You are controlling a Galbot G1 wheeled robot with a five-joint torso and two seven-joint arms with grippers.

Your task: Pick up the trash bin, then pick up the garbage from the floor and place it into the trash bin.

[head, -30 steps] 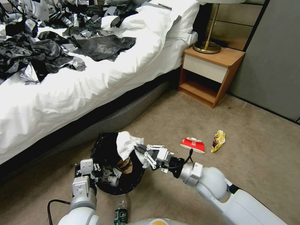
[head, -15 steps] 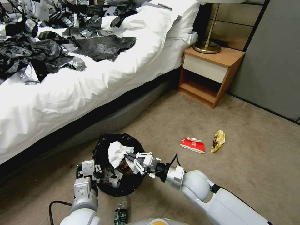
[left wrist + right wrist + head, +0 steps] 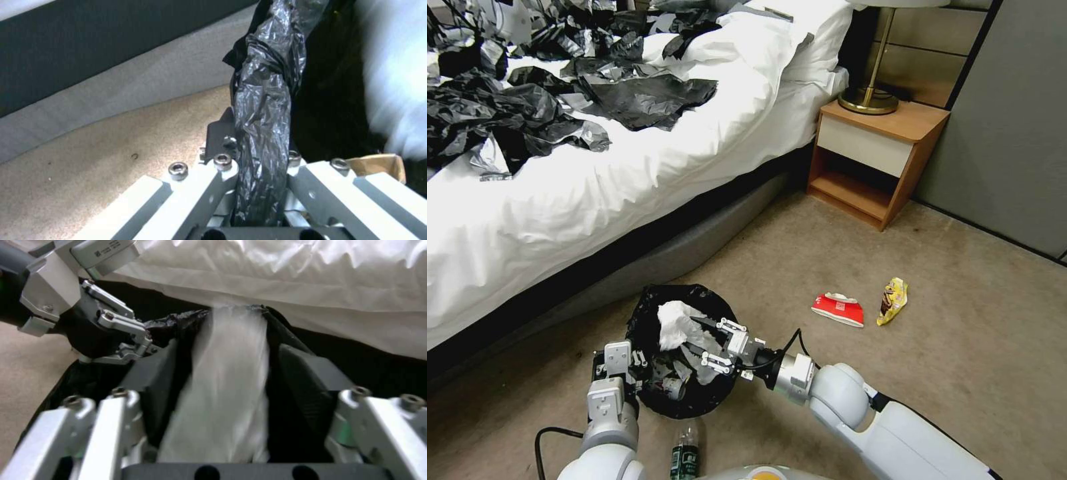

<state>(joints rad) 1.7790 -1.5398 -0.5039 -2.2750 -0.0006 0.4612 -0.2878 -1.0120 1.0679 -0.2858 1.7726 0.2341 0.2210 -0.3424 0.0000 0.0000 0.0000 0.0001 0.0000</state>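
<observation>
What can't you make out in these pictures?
- Bin walls and bottom: hidden by the black liner and litter, head view.
- Tissue: motion-blurred between the right gripper's open fingers, right wrist view.
- Green-labelled bottle: cut off by the bottom edge, head view.
- Print on the red packet and yellow wrapper: too small.

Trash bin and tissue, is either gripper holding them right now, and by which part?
Left gripper grips the bin by its bag-lined rim. Right gripper, over the bin, looks open, tissue between its fingers, apparently released.
</observation>
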